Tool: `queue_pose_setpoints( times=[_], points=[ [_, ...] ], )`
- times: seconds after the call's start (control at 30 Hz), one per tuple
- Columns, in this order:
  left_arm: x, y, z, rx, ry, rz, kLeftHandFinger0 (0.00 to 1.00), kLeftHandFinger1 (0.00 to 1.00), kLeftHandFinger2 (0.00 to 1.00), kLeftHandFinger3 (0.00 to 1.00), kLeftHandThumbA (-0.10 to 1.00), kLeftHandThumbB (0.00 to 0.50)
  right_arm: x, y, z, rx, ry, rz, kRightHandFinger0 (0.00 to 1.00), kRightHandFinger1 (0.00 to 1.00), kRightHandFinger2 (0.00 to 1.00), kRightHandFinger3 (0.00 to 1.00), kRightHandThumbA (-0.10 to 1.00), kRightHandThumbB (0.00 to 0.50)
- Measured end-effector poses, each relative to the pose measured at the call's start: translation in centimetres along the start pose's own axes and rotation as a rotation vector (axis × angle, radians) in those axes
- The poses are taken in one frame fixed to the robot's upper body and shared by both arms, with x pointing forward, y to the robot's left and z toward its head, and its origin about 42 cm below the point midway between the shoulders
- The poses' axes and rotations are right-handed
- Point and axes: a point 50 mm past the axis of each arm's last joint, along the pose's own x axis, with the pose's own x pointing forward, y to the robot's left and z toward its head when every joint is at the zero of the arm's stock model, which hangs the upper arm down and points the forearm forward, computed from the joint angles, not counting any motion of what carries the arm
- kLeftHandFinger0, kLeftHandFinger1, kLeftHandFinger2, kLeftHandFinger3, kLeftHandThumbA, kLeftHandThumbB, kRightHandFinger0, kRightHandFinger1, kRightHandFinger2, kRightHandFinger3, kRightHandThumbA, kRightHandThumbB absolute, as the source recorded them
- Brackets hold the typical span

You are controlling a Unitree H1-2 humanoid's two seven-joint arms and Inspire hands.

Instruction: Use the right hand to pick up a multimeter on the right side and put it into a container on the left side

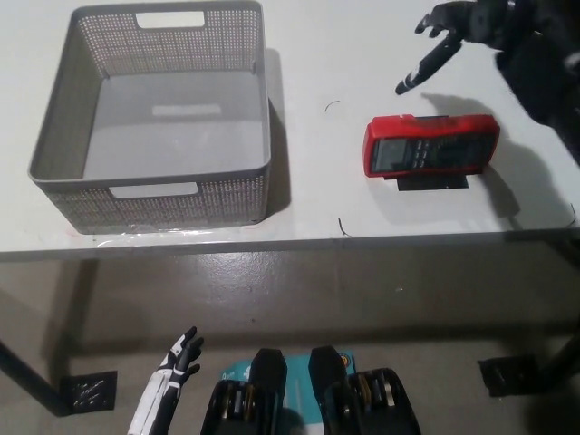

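A: Far left, low down: the left hand [180, 355] hangs below the table's edge, over the floor, fingers slightly apart and pointing up, holding nothing.

B: Above it on the table [317, 204]?

A: Grey basket [154, 195], perforated walls, handle slots at the near and far ends. It sits on the table's left part, nothing inside.

B: And the multimeter?

A: Multimeter [431, 145], red case, lying flat on its long side on the right part of the table, well apart from the basket. A dark stand or strip shows under its near edge.

B: The right hand?

A: Right hand [453, 32], top right, black, arm coming in from the right edge. It hovers beyond the multimeter's far edge, not touching it. Fingers spread wide, one stretched down-left toward the tabletop. Its shadow falls on the tabletop by the multimeter's right end.
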Motion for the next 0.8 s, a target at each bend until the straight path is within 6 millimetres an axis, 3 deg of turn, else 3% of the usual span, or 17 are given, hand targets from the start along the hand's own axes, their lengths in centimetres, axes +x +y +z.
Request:
queue_pose_setpoints(
  times=[0.07, 0.17, 0.3, 0.47, 0.57, 0.77, 0.8],
  points=[
    [0.0, 0.0, 0.1, -0.001, -0.008, -0.001, 1.0, 1.0, 1.0, 1.0, 1.0, 0.39, -0.1, -0.1, 1.0, -0.019, 0.019, 0.005, 1.0, 1.0, 1.0, 1.0, 0.86, 0.5],
    [-0.1, -0.1, 0.1, -0.002, -0.016, -0.003, 1.0, 1.0, 1.0, 1.0, 1.0, 0.375, -0.1, 0.2, 2.1, -0.065, 0.037, 0.009, 1.0, 1.0, 1.0, 1.0, 1.0, 0.5],
    [-0.4, -0.2, 0.0, 0.0, -0.021, -0.006, 1.0, 1.0, 1.0, 1.0, 1.0, 0.372, 0.6, 1.8, 2.7, -0.133, 0.05, 0.039, 1.0, 1.0, 1.0, 1.0, 0.98, 0.5],
    [-0.3, -0.3, 0.1, 0.002, -0.031, -0.011, 1.0, 1.0, 1.0, 1.0, 1.0, 0.387, 1.7, 4.0, 2.0, -0.144, 0.044, 0.092, 1.0, 1.0, 1.0, 1.0, 0.95, 0.5],
    [-0.2, -0.3, 0.2, 0.001, -0.036, -0.012, 1.0, 1.0, 1.0, 1.0, 1.0, 0.405, 2.4, 5.4, 1.1, -0.174, 0.062, 0.117, 1.0, 1.0, 1.0, 1.0, 1.0, 0.5],
    [0.1, -0.3, 0.7, 0.002, -0.053, -0.019, 1.0, 1.0, 1.0, 1.0, 1.0, 0.409, 3.0, 6.9, 0.2, -0.235, 0.084, 0.144, 1.0, 1.0, 1.0, 1.0, 0.97, 0.5],
    [0.1, -0.3, 0.8, 0.002, -0.055, -0.019, 1.0, 1.0, 1.0, 1.0, 1.0, 0.417, 3.1, 6.9, 0.1, -0.244, 0.086, 0.146, 1.0, 1.0, 1.0, 1.0, 0.92, 0.5]
  ],
)
